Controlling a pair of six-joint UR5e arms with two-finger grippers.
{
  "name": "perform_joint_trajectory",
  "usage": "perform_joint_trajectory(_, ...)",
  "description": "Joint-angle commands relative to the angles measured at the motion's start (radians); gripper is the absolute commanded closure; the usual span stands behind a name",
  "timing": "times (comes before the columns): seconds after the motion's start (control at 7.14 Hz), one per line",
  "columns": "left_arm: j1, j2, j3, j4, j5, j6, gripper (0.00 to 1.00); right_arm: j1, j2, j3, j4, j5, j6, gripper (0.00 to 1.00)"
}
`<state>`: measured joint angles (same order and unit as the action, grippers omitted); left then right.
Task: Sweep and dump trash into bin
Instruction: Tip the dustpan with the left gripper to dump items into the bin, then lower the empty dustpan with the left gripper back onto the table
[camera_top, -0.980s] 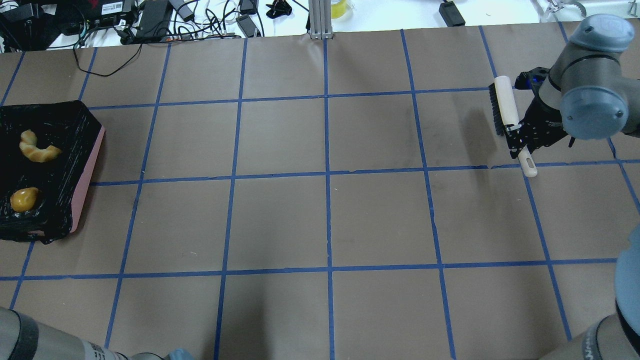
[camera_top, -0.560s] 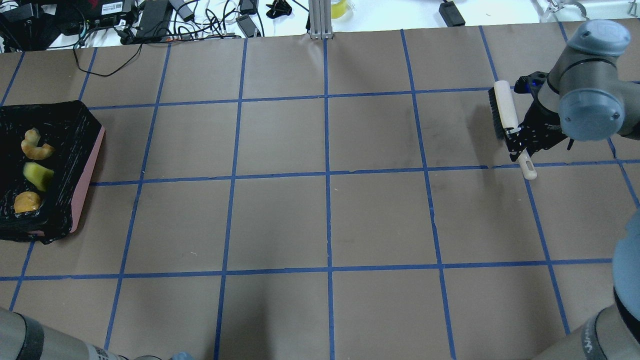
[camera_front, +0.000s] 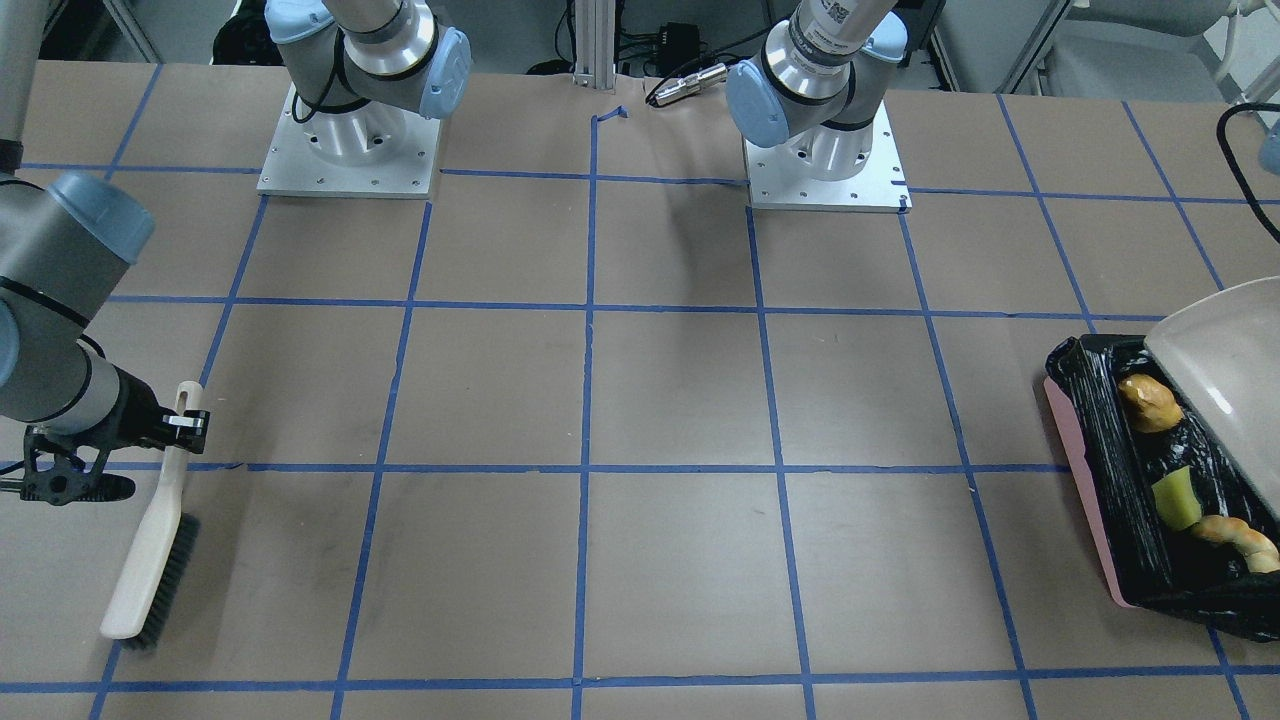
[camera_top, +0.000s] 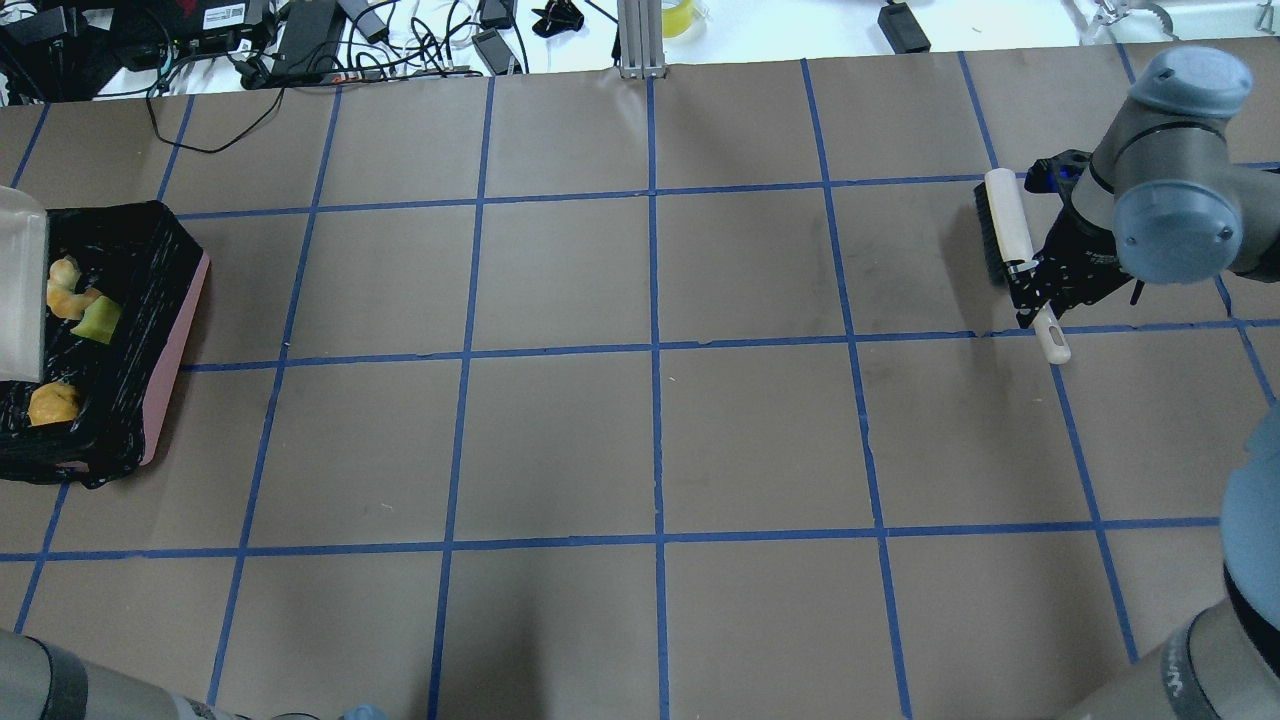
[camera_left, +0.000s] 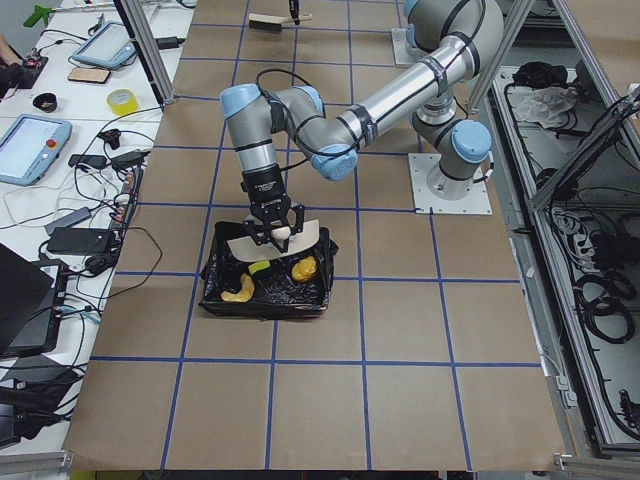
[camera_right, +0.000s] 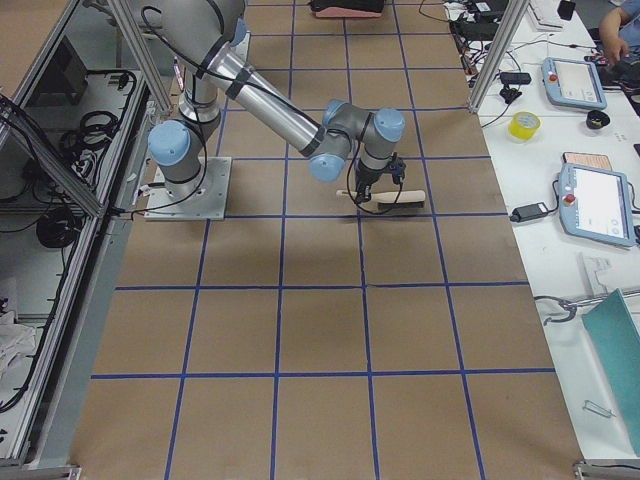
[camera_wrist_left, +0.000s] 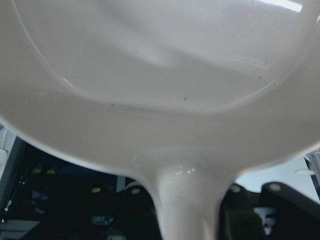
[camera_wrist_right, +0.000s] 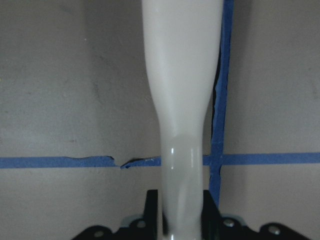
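In the front-facing view, the bin (camera_front: 1082, 465) stands at the left end of the table (camera_front: 680, 400), which is this view's right edge. All the trash lies inside on its black liner: the potato-like lump (camera_front: 1148, 402) nearest the robot, then the sponge wedge (camera_front: 1176, 500), then the croissant (camera_front: 1235, 535) just beside it. The cream dustpan (camera_front: 1225, 350) hangs tilted over the bin's outer side. At the table's right end, the right gripper (camera_front: 185, 425) is clamped on the handle of the brush (camera_front: 150, 540).

From overhead, the three pieces lie along the bin's left part, partly under the dustpan's edge. The brush is far right, with its bristles facing the table's middle.

From the left end, the left gripper (camera_left: 275, 232) points down over the bin, its jaws closed on the dustpan's handle.

From the right end, the brush lies level under the right arm's wrist.

The left wrist camera shows the dustpan's bowl, its handle running down between the jaws.

The right wrist camera shows the brush handle gripped between the fingers above blue tape lines.
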<state>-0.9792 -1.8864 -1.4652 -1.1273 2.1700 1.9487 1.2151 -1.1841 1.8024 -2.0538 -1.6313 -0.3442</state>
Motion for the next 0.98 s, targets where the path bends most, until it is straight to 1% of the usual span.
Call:
perform_joint_trajectory(0.0,-0.028,0.0,0.003,-0.071,-0.323,0.029,1.0,0.0,0.004,0.0,0.006,0.001,0.002,0.36)
perform_joint_trajectory(0.14,-0.085,-0.011,0.003,-0.093,-0.434,0.033,1.0,0.0,0.001,-0.004,0.011,0.001,0.002,0.3)
perform_joint_trajectory(0.28,-0.166,-0.029,0.005,-0.104,-0.512,0.024,1.0,0.0,-0.006,-0.008,0.017,-0.001,0.002,0.23)
perform_joint_trajectory(0.42,-0.196,-0.052,0.005,-0.103,-0.686,0.021,1.0,0.0,-0.011,-0.009,0.015,-0.001,0.002,0.17)
perform_joint_trajectory(0.56,-0.209,-0.092,0.003,-0.092,-0.813,0.024,1.0,0.0,-0.012,-0.02,0.018,-0.002,0.004,0.13)
perform_joint_trajectory(0.84,-0.3,-0.167,0.005,-0.065,-0.811,-0.031,1.0,0.0,-0.016,-0.053,0.086,-0.012,0.013,0.13)
